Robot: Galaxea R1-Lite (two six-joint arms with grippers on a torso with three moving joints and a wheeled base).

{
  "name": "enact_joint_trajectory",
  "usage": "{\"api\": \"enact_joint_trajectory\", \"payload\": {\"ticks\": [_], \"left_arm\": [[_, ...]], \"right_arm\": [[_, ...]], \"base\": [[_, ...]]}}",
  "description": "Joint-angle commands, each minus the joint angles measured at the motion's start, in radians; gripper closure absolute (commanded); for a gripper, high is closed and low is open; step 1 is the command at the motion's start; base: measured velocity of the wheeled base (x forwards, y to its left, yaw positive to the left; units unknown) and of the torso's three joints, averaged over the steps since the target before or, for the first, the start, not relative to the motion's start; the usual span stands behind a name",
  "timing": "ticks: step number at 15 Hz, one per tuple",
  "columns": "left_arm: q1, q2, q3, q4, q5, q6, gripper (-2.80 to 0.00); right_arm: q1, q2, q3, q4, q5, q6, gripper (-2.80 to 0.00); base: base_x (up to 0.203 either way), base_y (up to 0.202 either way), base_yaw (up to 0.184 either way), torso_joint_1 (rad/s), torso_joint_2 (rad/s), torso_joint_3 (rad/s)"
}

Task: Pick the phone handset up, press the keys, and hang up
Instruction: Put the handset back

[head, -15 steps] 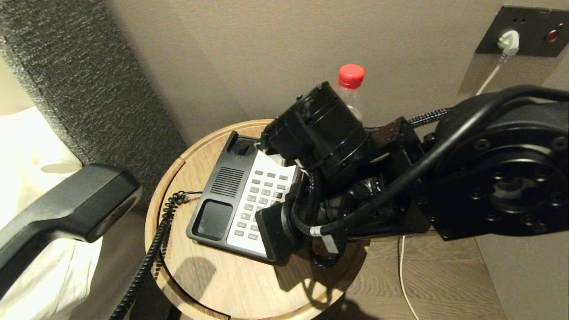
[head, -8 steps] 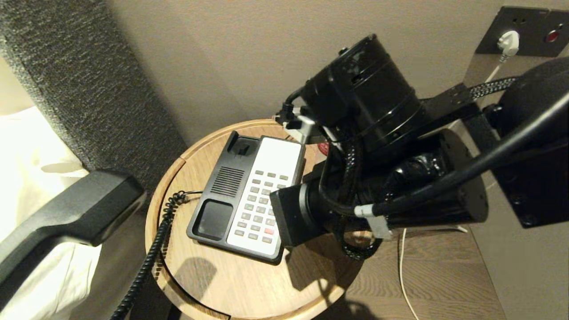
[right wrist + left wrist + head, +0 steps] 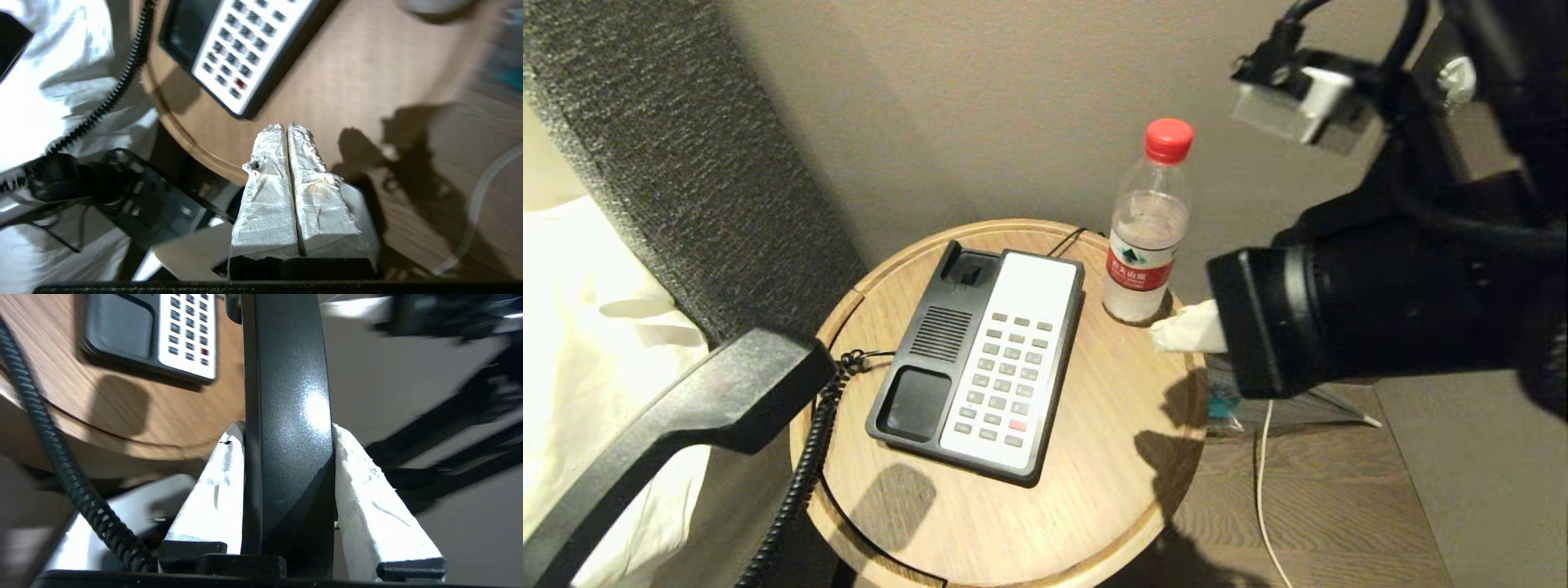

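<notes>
The phone handset (image 3: 711, 400) hangs in the air left of the round wooden table (image 3: 1094, 474), off its cradle, its coiled cord (image 3: 805, 465) trailing down past the table edge. In the left wrist view my left gripper (image 3: 288, 430) is shut on the handset (image 3: 286, 375), one white-wrapped finger on each side of the bar. The black phone base (image 3: 915, 400) lies on the table with the keys (image 3: 1005, 376) uncovered in the white faceplate. My right gripper (image 3: 286, 125) is shut and empty, raised right of the phone, above the table's edge; its white tips (image 3: 1188, 327) show beside the bottle.
A clear water bottle (image 3: 1147, 237) with a red cap stands on the table behind and right of the phone. White bed linen (image 3: 572, 327) and a grey padded headboard (image 3: 645, 122) are on the left. A white cable (image 3: 1262, 490) runs over the wooden floor at the right.
My right arm has lifted up and to the right, off the keypad, uncovering the phone and the bottle. The handset in my left gripper has shifted right, toward the table.
</notes>
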Motion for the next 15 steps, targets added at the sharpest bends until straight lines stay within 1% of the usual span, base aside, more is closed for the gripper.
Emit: {"api": "enact_joint_trajectory", "payload": {"ticks": [1, 3, 4, 6, 7, 8, 10, 12, 13, 15], "left_arm": [[0.0, 0.072, -0.004, -0.001, 0.001, 0.059, 0.0], [0.0, 0.171, -0.005, -0.007, 0.007, 0.156, 0.0], [0.0, 0.212, -0.007, -0.012, 0.012, 0.219, 0.0], [0.0, 0.289, -0.02, -0.022, 0.032, 0.307, 0.0], [0.0, 0.35, -0.029, -0.035, 0.052, 0.349, 0.0], [0.0, 0.406, -0.04, -0.061, 0.082, 0.377, 0.0], [-0.002, 0.503, -0.068, -0.155, 0.148, 0.401, 0.0], [-0.009, 0.592, -0.129, -0.243, 0.228, 0.408, 0.0], [-0.022, 0.621, -0.16, -0.263, 0.269, 0.408, 0.0], [-0.048, 0.652, -0.171, -0.272, 0.326, 0.41, 0.0]], "right_arm": [[-0.005, -0.091, -0.002, 0.031, -0.035, -0.003, 0.0], [-0.009, -0.124, -0.009, 0.035, -0.048, -0.004, 0.0], [-0.011, -0.129, -0.01, 0.035, -0.049, -0.004, 0.0], [-0.012, -0.161, -0.006, 0.037, -0.05, -0.004, 0.0], [-0.013, -0.176, 0.002, 0.038, -0.051, -0.004, 0.0], [-0.017, -0.184, 0.004, 0.039, -0.051, -0.004, 0.0], [-0.017, -0.189, 0.007, 0.039, -0.051, -0.005, 0.0], [-0.017, -0.193, 0.004, 0.038, -0.051, -0.006, 0.0], [-0.017, -0.198, 0.01, 0.038, -0.051, -0.004, 0.0], [-0.017, -0.203, 0.01, 0.037, -0.051, -0.004, 0.0]], "base": [[0.0, 0.0, 0.0, 0.0, 0.0, 0.0], [0.0, 0.0, 0.0, 0.0, 0.0, 0.0], [0.0, 0.0, 0.0, 0.0, 0.0, 0.0], [0.0, 0.0, 0.0, 0.0, 0.0, 0.0], [0.0, 0.0, 0.0, 0.0, 0.0, 0.0], [0.0, 0.0, 0.0, 0.0, 0.0, 0.0], [0.0, 0.0, 0.0, 0.0, 0.0, 0.0], [0.0, 0.0, 0.0, 0.0, 0.0, 0.0], [0.0, 0.0, 0.0, 0.0, 0.0, 0.0], [0.0, 0.0, 0.0, 0.0, 0.0, 0.0]]}}
